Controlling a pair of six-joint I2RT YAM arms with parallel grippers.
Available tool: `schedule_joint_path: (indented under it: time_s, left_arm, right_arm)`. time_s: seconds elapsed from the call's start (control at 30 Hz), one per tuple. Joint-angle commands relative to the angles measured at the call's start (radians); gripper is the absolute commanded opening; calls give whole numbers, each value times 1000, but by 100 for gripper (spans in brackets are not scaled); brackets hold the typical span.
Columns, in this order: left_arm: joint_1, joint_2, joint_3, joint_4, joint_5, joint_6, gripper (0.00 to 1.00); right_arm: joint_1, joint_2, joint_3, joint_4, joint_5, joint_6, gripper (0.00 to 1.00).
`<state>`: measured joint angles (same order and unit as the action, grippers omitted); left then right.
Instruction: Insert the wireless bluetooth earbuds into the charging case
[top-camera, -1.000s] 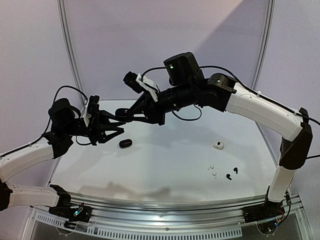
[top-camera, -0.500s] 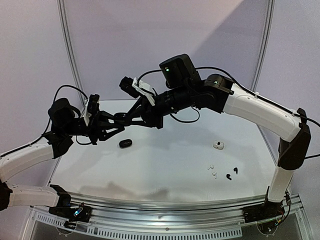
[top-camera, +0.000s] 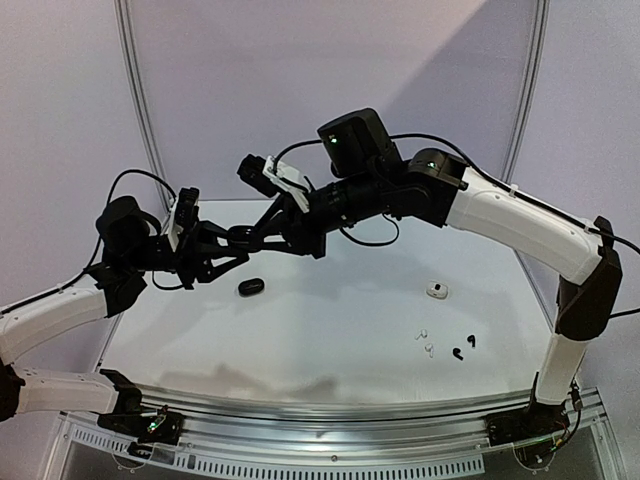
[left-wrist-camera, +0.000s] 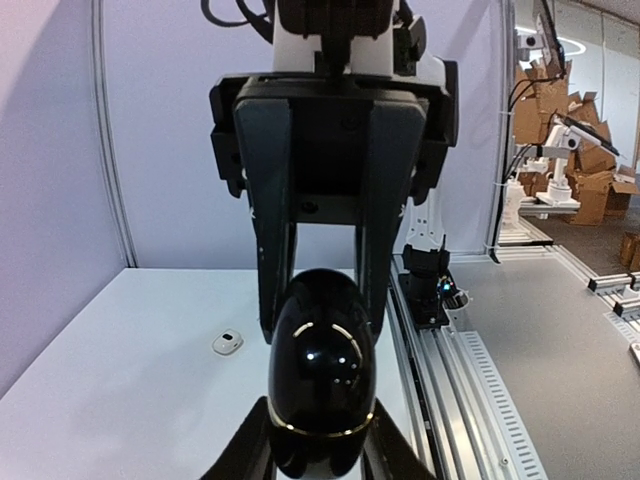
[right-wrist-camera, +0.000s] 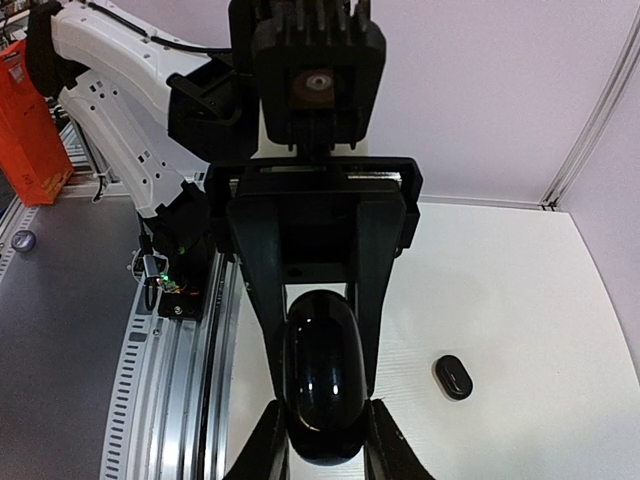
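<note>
Case (left-wrist-camera: 320, 360), black, unopened, is clamped aloft by left hand (left-wrist-camera: 320, 445) and right hand (right-wrist-camera: 320, 435) together; earbuds (top-camera: 427, 341) are left loose on tabletop (top-camera: 330, 320).

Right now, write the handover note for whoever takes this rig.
Left gripper: shut on the held case, mid-air.
Right gripper: shut on the same case's other end.
On the table: spare black case at the left, white case at the right, two white buds and two black buds loose at the right front.
Done: no bud seen seated; the held case looks closed.
To do: open a case, seat the buds.
</note>
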<state>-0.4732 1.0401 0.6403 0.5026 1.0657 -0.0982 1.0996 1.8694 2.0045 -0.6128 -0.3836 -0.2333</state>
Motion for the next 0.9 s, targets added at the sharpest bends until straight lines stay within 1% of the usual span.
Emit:
schedule_joint_path:
  time_s: [0.0,0.13,0.27,0.37,0.43,0.47,0.5,0.57,0.6,0.63,0.67,0.7,0.87]
  left_arm:
    - [-15,-2,16,32,16,-10,30]
    - [-15,-2,16,35,20,-10,30]
    - [-16,-2,13,31,20,-7,16]
    - [-16,-3,14,33,18,-3,0]
    - [-17,-5,13,33,12,0,0]
    - [-17,-6,12,32,9,3,0]
    - [-16,-6,12,31,9,5,0]
    - [-16,-8,10,28,12,20,0]
    - [-16,-8,8,24,15,36,0]
    - [-16,-11,6,18,18,56,0]
    - [-16,-13,6,8,20,84,0]
    - [-16,-16,7,-5,21,116,0]
    - [-22,-38,25,-127,23,362,0]
  right_arm:
    - [8,27,20,-21,45,-9,0]
    - [8,28,23,-18,53,-8,0]
    - [9,27,23,-14,55,-6,0]
    - [11,28,24,-22,61,-12,0]
    - [12,33,26,-27,64,-14,0]
    - [11,34,26,-26,68,-12,3]
    - [13,34,25,-23,79,-9,13]
    - [13,32,23,-13,104,5,38]
    - [13,31,22,-10,112,12,47]
    - [13,30,22,-7,116,15,52]
    - [12,29,22,-3,120,15,56]
    - [12,29,21,-2,124,16,57]
    - [14,37,22,-3,178,22,57]
